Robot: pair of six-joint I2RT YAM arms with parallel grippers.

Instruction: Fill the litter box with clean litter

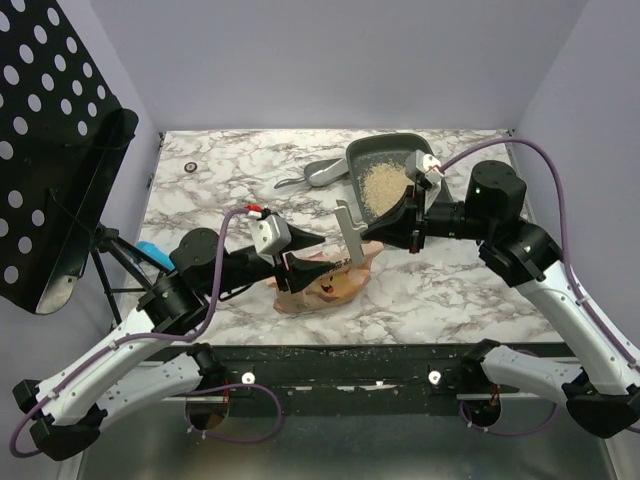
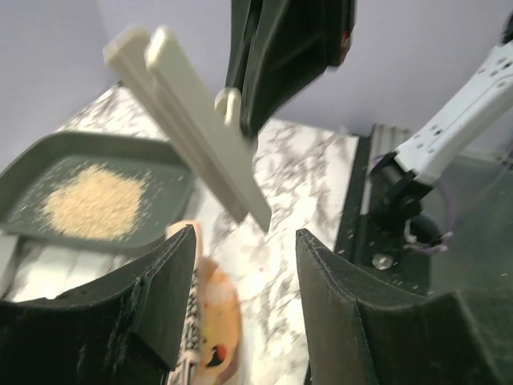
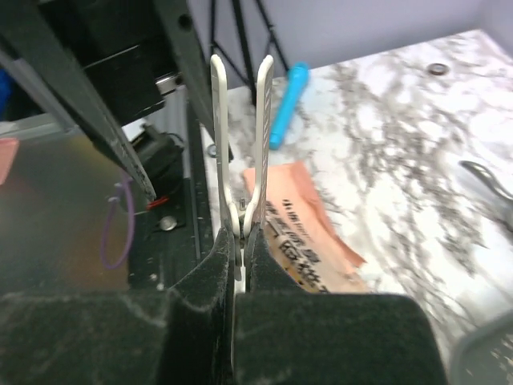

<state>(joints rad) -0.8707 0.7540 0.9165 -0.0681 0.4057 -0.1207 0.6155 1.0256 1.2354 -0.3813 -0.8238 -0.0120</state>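
The dark grey litter box (image 1: 372, 152) stands at the back of the table with a small heap of clean litter (image 1: 382, 186) in it; the left wrist view shows the litter box (image 2: 164, 164) and the clean litter (image 2: 92, 200) too. My right gripper (image 1: 398, 228) is shut on a long cream bag clip (image 1: 350, 235), held up in front of the box; the right wrist view shows this gripper (image 3: 239, 241) pinching the clip (image 3: 240, 144) at its hinge end. My left gripper (image 2: 244, 273) stands open and empty high above the orange-tan litter bag (image 1: 325, 285).
A grey scoop (image 1: 320, 175) lies left of the litter box. A blue pen-like thing (image 3: 287, 104) lies at the table's left edge. A black perforated stand (image 1: 50, 150) leans over the left side. A small ring (image 1: 190, 167) sits at the back left.
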